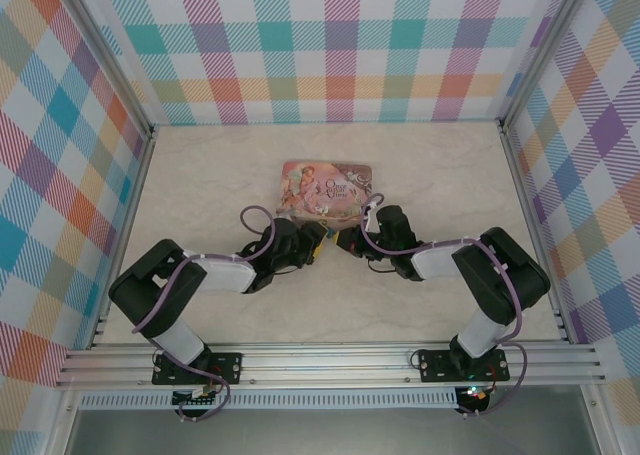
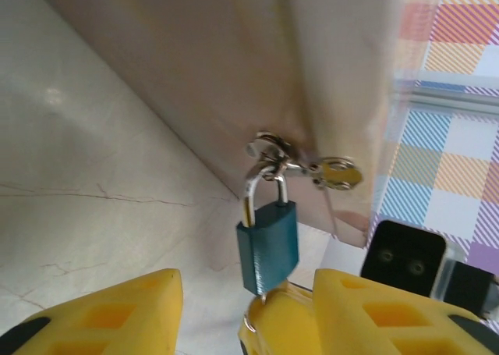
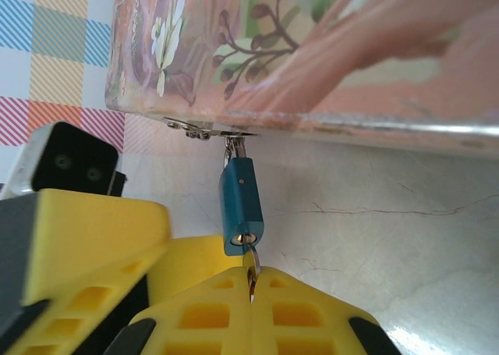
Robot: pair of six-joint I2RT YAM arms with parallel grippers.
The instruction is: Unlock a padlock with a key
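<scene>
The small blue padlock (image 3: 240, 207) hangs by its shackle from the hasp (image 2: 269, 148) on the front of the pink pictured tin (image 1: 327, 190). In the right wrist view my right gripper (image 3: 251, 281) is shut on the thin grey key (image 3: 250, 263), whose tip sits in the keyhole at the padlock's bottom. In the left wrist view the padlock (image 2: 267, 246) hangs just above my left gripper (image 2: 248, 281). Its yellow fingers (image 2: 101, 316) stand apart on either side of the padlock's lower end, touching nothing. Both grippers meet in front of the tin, left gripper (image 1: 315, 243) and right gripper (image 1: 345, 241).
The tin lies flat mid-table on the pale marble surface (image 1: 200, 175). Plaid walls (image 1: 60, 175) close in the left, back and right sides. An aluminium rail (image 1: 330, 360) runs along the near edge by the arm bases.
</scene>
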